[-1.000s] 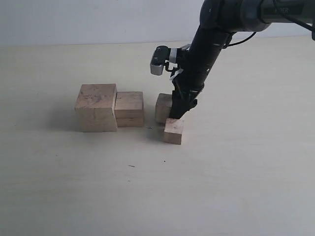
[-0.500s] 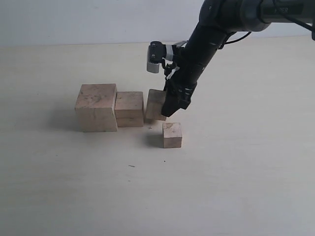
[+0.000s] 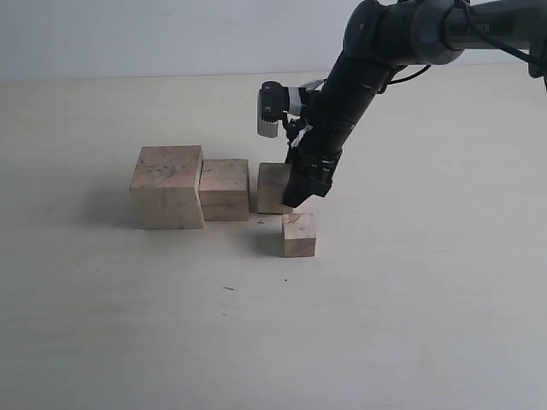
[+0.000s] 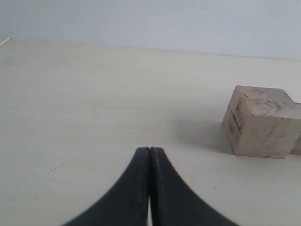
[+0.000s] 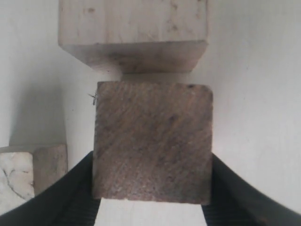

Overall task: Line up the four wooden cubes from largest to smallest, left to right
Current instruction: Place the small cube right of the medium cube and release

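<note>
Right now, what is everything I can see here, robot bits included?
Largest wooden cube: one, pale tan, left end of row.
Second-largest wooden cube: one, pale tan, against its right side.
Third-largest wooden cube: one, pale tan, next right, being gripped.
Smallest wooden cube: one, pale tan, alone in front of the row.
Table: one, cream, under everything.
Right gripper: one, black, shut on the Third-largest wooden cube.
Left gripper: one, black, shut, empty, over bare table.
</note>
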Available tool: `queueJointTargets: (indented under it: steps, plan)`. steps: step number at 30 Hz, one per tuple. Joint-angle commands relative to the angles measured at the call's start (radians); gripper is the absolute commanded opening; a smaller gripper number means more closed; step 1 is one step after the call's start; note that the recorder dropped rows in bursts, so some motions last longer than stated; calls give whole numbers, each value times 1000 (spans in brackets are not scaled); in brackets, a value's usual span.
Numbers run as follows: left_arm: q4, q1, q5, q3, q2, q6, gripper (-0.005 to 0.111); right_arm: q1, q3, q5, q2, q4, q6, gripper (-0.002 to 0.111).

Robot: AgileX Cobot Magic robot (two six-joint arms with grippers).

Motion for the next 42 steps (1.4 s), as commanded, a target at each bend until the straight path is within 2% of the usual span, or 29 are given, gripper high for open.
queueJointTargets:
  steps: [1, 8, 17, 22, 28, 31, 42]
  plan:
    - [1, 5, -12, 3, -5, 1, 0, 1, 2, -9, 21, -11, -11, 0]
    - [1, 5, -12, 3, -5, 1, 0, 1, 2, -6, 27, 64, -62, 0]
    - [1, 5, -12, 3, -5, 1, 0, 1, 2, -19, 29, 69, -65, 1]
    - [1, 5, -12, 3, -5, 1, 0, 1, 2, -21, 29, 66, -65, 16]
    - [1, 5, -12, 3, -5, 1, 0, 1, 2, -21, 29, 69, -40, 51]
    - [1, 5, -12, 3, -5, 1, 0, 1, 2, -23, 27, 81, -29, 62]
    - [1, 5, -12, 3, -5, 1, 0, 1, 2, -21, -14, 95, 1, 65]
